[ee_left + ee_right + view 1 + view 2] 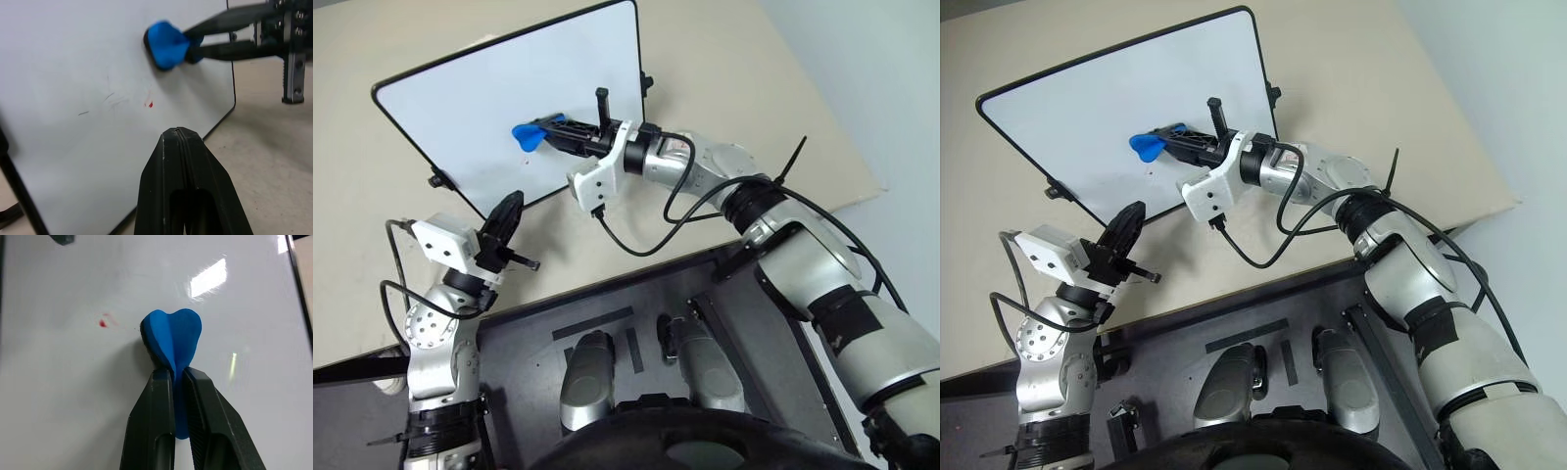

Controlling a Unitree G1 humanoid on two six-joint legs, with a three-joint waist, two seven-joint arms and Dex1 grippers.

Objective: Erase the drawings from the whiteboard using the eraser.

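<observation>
- Whiteboard (460,108) lies upper left of head view on a beige table (744,78).
- R gripper (177,382) jaws clamped on blue eraser (173,333), w/ eraser head on the board near centre.
- Drawings (102,323): small red speck beside eraser, apart from it; faint smears nearby, probably residue.
- L gripper (180,134) jaws together, near board's lower edge.

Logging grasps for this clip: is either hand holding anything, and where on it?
The right hand pinches the blue bone-shaped eraser at its narrow middle, its wide end on the white black-framed whiteboard. The left hand is shut on nothing.
</observation>
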